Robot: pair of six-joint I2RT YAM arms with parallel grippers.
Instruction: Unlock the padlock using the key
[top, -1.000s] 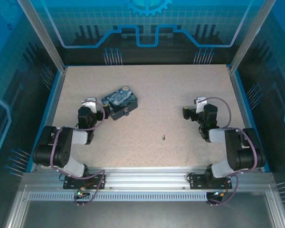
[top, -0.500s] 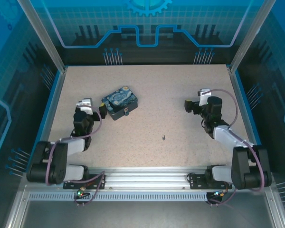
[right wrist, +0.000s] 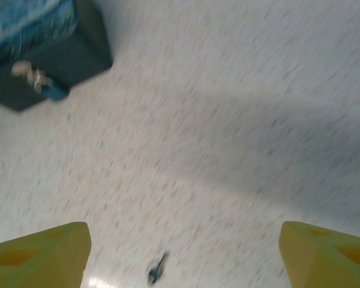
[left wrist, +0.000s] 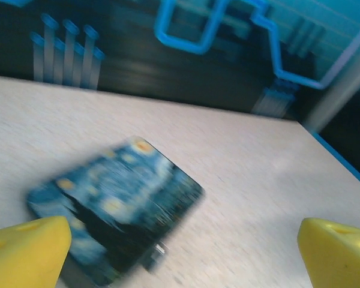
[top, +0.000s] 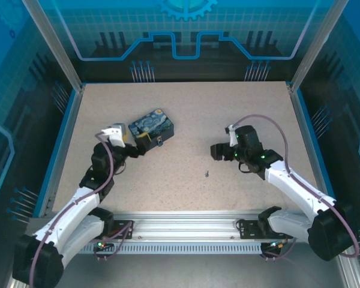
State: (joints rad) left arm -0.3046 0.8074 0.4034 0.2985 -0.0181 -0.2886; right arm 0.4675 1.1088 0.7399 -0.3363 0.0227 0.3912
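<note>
the key [top: 207,174] lies alone on the speckled table [top: 186,102], a little right of centre in the top view, just below and a touch left of the right gripper [top: 218,151]. that gripper is spread wide. in the blurred right wrist view its yellow fingertips [right wrist: 39,252] sit at the two lower corners. the key is low between them, slightly left of the midline, its thin length slanting from lower left to upper right. the right arm is plainly the nearer to it. the padlock [top: 160,142] sits at the lower edge of the painted tin [top: 151,125], left of centre, well apart from the key. the left gripper [top: 136,148], also spread, is just beside that tin, so that arm is nearer the lock. the coming pick probably calls for the right gripper to close across the key's slant
</note>
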